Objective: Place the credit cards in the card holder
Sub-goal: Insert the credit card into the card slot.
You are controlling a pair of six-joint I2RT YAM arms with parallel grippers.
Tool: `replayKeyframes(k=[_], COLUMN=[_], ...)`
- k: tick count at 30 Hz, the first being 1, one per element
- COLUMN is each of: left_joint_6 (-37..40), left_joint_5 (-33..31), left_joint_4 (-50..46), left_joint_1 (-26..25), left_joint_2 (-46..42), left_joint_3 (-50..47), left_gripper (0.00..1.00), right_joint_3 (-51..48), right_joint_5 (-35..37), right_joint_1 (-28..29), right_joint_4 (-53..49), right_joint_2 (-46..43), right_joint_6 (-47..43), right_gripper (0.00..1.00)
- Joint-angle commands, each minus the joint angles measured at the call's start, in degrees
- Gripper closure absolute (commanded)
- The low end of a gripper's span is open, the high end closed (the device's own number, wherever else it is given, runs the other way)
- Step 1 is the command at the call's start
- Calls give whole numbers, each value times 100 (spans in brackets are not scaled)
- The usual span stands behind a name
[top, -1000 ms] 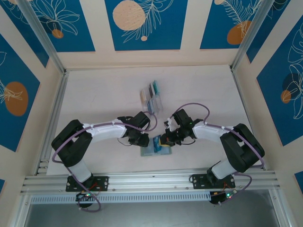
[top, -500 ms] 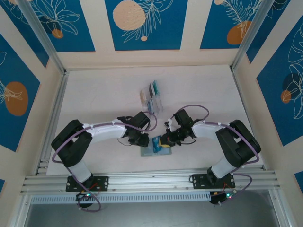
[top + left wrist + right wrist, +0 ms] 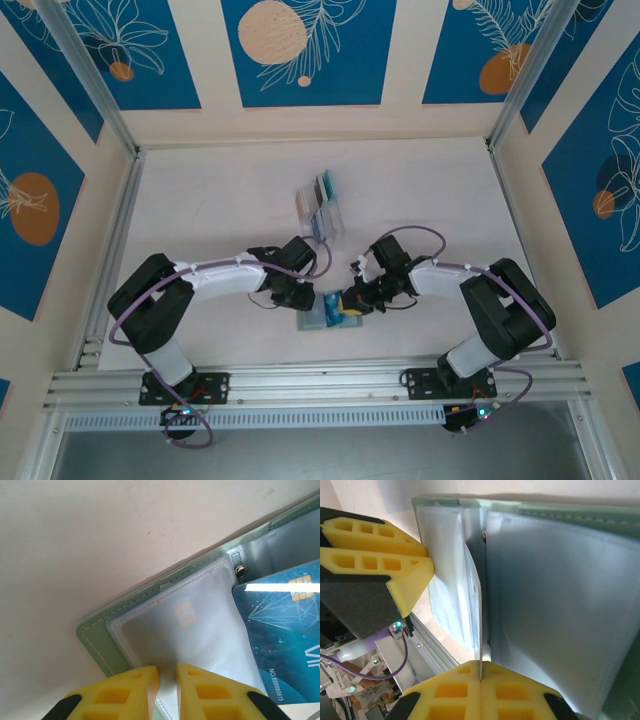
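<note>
The sage-green card holder (image 3: 318,322) lies open on the table near the front, clear pockets up. My left gripper (image 3: 167,672) is part open at one clear pocket leaf of the card holder (image 3: 95,640), at its lower-left corner. My right gripper (image 3: 480,669) is shut on a blue credit card (image 3: 480,630), seen edge-on, its far end between the pocket leaves near the spine. In the left wrist view that blue card (image 3: 280,630) lies chip up over the right-hand pockets. From above, the left gripper (image 3: 308,297) and right gripper (image 3: 348,300) face each other across the holder.
A clear plastic rack (image 3: 320,205) holding several more cards stands behind the grippers, mid-table. The left gripper's yellow fingers (image 3: 380,545) sit close to the right gripper. The aluminium rail (image 3: 320,380) runs just in front of the holder.
My right gripper has edged slightly right with the card. The left arm has stayed put.
</note>
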Motion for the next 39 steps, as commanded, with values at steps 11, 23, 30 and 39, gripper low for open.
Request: replayKeyframes(k=[11,23,30,39], left_joint_6=[-59,-58,-63,-68], left_joint_5=[-255,-246,-233,-211], left_joint_4=[-266,-261,-248,-228], left_joint_1=[-5,-3,-3,-8], left_joint_2=[290,244,229,211], left_joint_3=[-350,-422,-456,-499], left_gripper=[81,81,81,81], right_joint_3=[-21,215,375,288], right_joint_5=[-319,-152,379,546], right_joint_1=[-3,-29,-37,70], right_joint_4=[-224,-214,-262,88], right_joint_2=[159,425,405,543], right_joint_6=[-70,-229,-211,-12], right_gripper=[100,100,100,100])
